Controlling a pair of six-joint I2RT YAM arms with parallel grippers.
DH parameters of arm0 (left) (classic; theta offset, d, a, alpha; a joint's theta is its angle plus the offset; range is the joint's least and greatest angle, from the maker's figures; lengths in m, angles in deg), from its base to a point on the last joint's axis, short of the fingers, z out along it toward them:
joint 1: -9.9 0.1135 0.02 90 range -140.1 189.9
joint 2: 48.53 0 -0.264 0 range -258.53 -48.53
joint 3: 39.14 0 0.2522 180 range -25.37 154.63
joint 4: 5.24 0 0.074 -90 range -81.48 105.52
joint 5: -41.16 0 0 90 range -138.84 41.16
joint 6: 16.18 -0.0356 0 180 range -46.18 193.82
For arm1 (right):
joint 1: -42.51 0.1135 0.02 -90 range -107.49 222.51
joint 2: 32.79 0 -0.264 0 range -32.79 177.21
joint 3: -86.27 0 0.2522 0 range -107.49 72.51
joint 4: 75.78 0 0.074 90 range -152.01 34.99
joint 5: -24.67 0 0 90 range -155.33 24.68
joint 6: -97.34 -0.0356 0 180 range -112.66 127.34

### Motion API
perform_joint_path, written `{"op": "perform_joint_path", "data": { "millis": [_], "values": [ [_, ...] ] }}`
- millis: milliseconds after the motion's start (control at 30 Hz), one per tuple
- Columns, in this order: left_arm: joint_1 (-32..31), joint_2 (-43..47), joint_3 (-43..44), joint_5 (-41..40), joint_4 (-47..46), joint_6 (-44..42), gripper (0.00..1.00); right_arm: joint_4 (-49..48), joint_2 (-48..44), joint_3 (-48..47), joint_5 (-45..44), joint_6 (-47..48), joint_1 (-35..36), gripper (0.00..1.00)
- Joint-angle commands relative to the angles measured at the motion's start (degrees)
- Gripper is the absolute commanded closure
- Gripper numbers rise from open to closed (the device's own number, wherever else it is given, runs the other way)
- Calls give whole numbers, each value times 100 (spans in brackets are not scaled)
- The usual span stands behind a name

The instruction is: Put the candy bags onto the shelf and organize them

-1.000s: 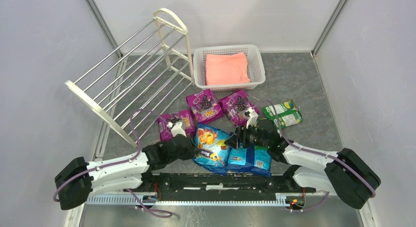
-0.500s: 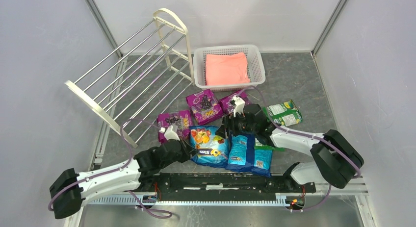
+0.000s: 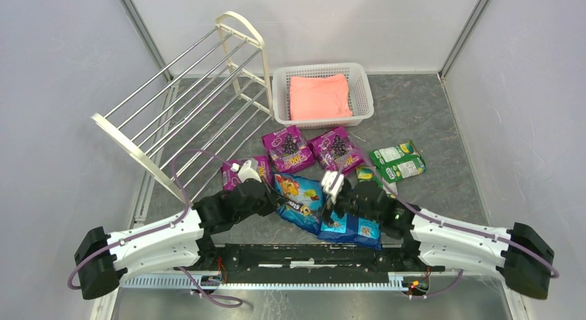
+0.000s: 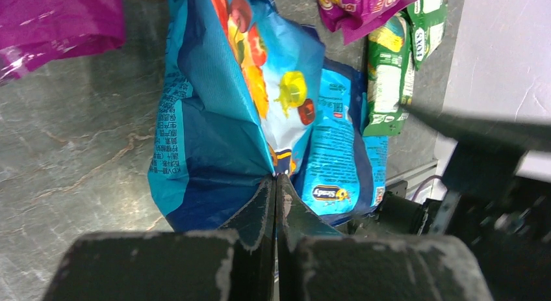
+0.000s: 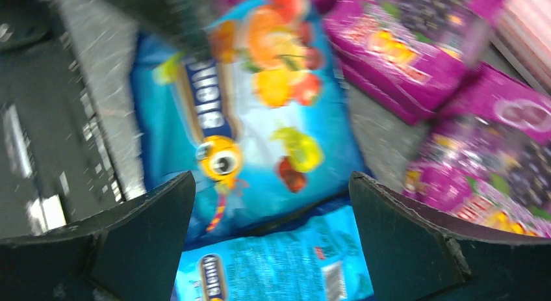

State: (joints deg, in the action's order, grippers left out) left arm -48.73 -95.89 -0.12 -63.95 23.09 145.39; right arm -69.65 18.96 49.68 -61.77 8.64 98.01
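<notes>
Pinched fully together, the jaws of the left gripper (image 4: 276, 184) clamp the bunched left edge of the large blue bag (image 4: 221, 99). The jaws of the right gripper (image 5: 271, 183) stand wide apart and hold nothing. They hover over that same bag, though this view is blurred.

The shelf (image 3: 138, 156) fills the far left and leans, its near end frame just beside the left arm. A white basket (image 3: 280, 99) with a pink cloth (image 3: 320, 97) sits at far centre, right of the shelf. All bags but the one held lie on the table (image 3: 435, 119). The large blue one is at near centre, with another blue bag (image 3: 350, 227) touching it by the arm bases. The purple bags (image 3: 287, 147) lie between it and the basket, and the green-and-white bags (image 3: 397, 161) are right of centre. Bare grey surface runs from these to the right wall.
</notes>
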Motion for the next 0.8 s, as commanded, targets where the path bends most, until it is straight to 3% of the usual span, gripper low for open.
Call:
{"op": "perform_joint_path", "data": {
  "millis": [0,200,400,633,767],
  "values": [
    [-16,-289,890,-274,-108,-373,98,-756,15,312,-1415,1085,1229,4],
    [-12,-578,1112,-167,-58,-397,98,-1816,854,419,-2837,1708,2385,6],
    [-5,-575,986,-68,-218,-197,98,-2789,1983,151,-3805,1651,3225,7],
    [-8,-556,1073,-22,-176,-217,98,-3277,2537,69,-4136,1344,3531,11],
    [-4,-523,1087,81,-220,-208,98,-3221,2754,26,-5008,1199,3530,12]
  ]
}}
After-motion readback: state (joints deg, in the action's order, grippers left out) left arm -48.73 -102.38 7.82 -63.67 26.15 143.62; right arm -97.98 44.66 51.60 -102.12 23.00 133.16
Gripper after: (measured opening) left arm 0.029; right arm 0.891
